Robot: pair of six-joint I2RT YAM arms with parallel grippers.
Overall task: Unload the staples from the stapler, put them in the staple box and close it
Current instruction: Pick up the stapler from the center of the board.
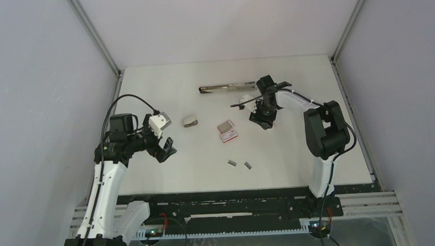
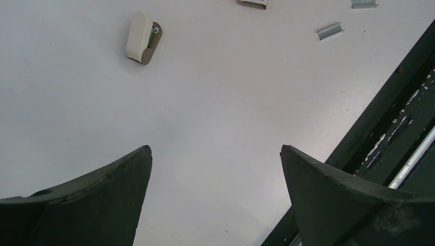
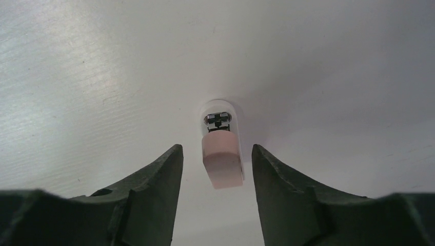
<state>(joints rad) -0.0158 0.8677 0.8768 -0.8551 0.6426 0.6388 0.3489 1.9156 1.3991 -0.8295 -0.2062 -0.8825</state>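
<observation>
In the right wrist view a pinkish-white stapler (image 3: 221, 156) with a metal end shows end-on on the table. My right gripper (image 3: 216, 148) is open, one finger on each side of the stapler, neither touching it. In the top view that gripper (image 1: 262, 121) points down at centre right and hides the stapler. Two short grey staple strips (image 1: 232, 163) (image 1: 247, 165) lie near the front, also seen in the left wrist view (image 2: 329, 31). My left gripper (image 1: 165, 149) (image 2: 215, 149) is open and empty above bare table.
A long silver metal bar (image 1: 227, 87) lies at the back centre. A red-and-white box (image 1: 227, 131) sits mid-table. A small cream piece (image 1: 191, 122) (image 2: 142, 38) lies left of it. The black front rail (image 2: 400, 118) runs close to my left gripper.
</observation>
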